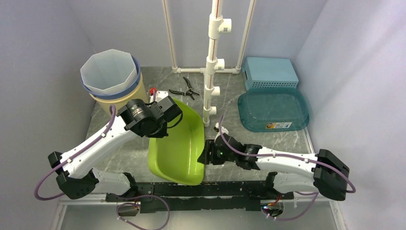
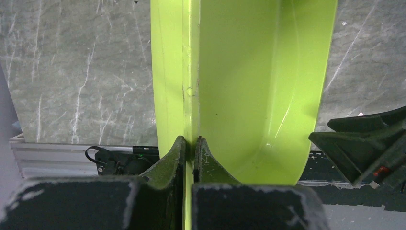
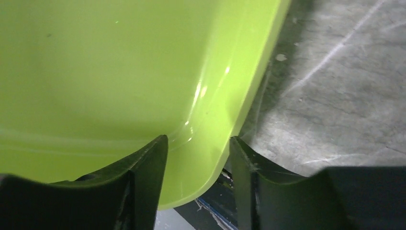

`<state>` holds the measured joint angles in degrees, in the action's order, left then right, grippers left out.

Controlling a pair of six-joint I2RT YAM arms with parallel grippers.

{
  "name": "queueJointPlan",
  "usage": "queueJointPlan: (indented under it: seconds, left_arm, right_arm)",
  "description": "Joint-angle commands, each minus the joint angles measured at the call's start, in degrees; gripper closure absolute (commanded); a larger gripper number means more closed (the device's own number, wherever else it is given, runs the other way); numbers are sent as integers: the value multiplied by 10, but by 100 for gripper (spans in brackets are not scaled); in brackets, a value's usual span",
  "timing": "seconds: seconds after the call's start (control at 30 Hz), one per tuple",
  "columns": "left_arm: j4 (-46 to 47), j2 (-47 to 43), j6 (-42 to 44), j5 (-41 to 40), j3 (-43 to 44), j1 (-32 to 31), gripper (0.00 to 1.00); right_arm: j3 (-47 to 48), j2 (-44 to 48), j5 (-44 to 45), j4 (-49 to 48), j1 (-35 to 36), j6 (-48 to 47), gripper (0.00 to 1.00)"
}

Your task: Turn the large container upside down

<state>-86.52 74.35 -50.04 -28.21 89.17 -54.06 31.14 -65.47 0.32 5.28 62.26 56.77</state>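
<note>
Currently you are roughly midway through the flip, as I judge it. Nearest you, at the near right corner of the green container (image 1: 177, 148), your right gripper (image 1: 207, 154) sits low by the table (image 1: 119, 158). In the right wrist view its jaws stand apart with the container's rounded corner (image 3: 95, 62) between them, and nothing shows them pinching it, so treat that gripper (image 3: 198, 143) as open. The container itself is in the middle of the table, just beyond the arm bases. It is only partly tilted, its left rim raised, with its hollow still facing mostly up. At its far left rim your left gripper (image 1: 171, 109) is clamped tight on the thin lip, which the left wrist view shows squeezed between the two fingers (image 2: 189, 143) with the green wall (image 2: 239, 72) running away below. What is done is lifting its left rim partway. What is left is carrying the rim on over until the mouth faces the table, then letting go. Beyond the container, to its far right, lie a teal lid (image 1: 273, 110) and a blue basket (image 1: 270, 72). Straight behind it are pliers (image 1: 184, 88) and a white pipe post (image 1: 213, 72), and to its far left is a lined bucket (image 1: 110, 74).
</note>
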Motion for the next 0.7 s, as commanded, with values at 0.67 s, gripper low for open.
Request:
queueJointPlan:
  seconds: [0.67]
  left_arm:
    - [129,-13,-25,131,-20,-27,98]
  right_arm:
    - [75,-254,-131,-174,-20,-25,85]
